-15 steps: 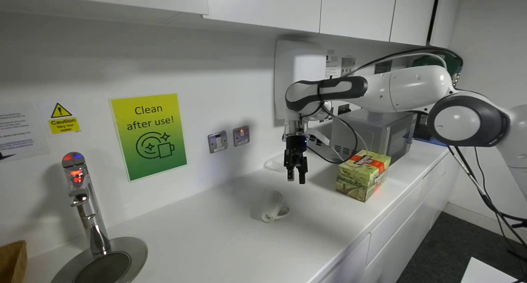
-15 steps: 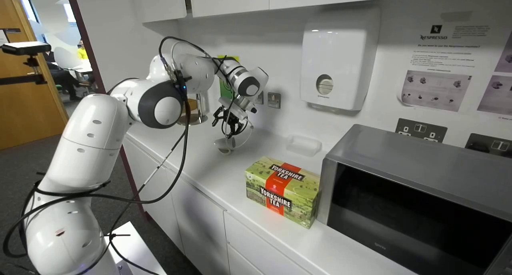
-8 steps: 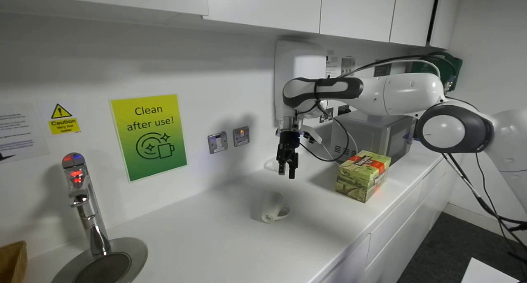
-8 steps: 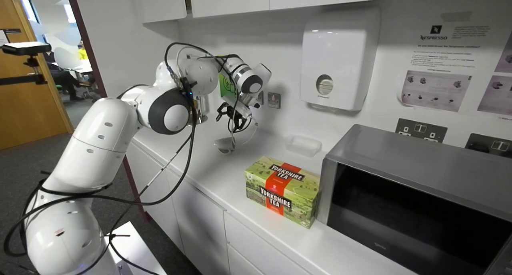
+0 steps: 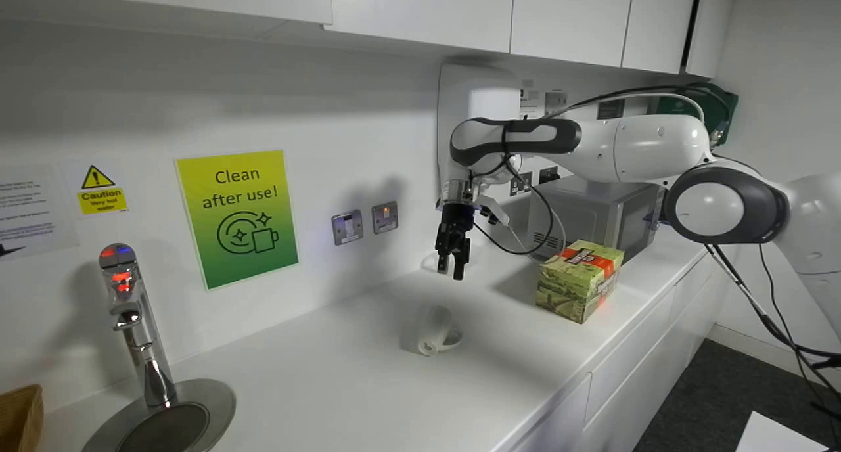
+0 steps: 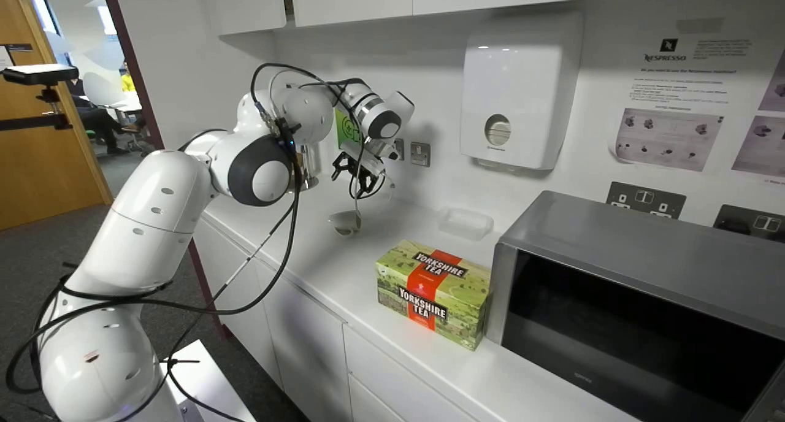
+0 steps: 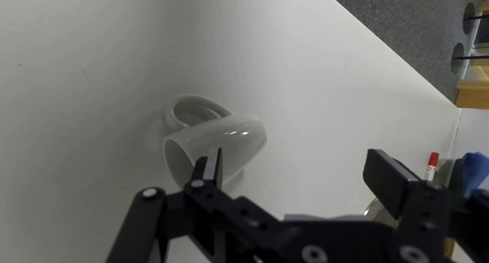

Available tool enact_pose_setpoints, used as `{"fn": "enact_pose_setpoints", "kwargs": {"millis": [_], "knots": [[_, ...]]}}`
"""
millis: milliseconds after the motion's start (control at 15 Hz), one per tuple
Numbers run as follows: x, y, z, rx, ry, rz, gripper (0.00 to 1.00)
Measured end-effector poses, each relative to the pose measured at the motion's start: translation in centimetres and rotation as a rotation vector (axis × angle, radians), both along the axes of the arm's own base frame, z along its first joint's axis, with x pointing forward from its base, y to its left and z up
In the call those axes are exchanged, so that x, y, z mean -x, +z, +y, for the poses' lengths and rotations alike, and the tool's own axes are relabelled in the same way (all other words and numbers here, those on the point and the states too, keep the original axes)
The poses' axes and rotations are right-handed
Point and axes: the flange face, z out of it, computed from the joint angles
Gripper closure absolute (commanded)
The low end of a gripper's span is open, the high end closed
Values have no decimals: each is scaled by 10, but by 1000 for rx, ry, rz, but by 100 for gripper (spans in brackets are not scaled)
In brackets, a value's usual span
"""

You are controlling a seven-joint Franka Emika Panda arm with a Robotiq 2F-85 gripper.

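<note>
Over the white table point(image 5: 315, 373), jaws spread apart, pointing down. White mug point(image 7: 229, 135) lies on its side on the table below them, one finger point(image 7: 211, 167) partly hiding it in the wrist view; exact gap hard to judge. Yorkshire Tea box point(image 6: 429, 293) sits just beside the microwave point(image 6: 625, 311); translucent tub point(image 6: 465, 224) near both.

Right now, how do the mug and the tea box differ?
The mug is white; the tea box is mostly green with a red band. The mug lies on its side; the tea box sits flat. The mug is smaller than the tea box. Both rest on the white counter.
</note>
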Motion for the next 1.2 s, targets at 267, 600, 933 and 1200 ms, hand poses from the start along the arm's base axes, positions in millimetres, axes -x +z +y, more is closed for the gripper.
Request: {"fn": "enact_pose_setpoints", "kwargs": {"millis": [267,600,933,1200], "knots": [[0,-2,1,1,5,3,0],[-4,-20,6,-38,67,9,0],[-19,-39,-6,-75,90,9,0],[-29,-44,-17,-119,76,5,0]]}}
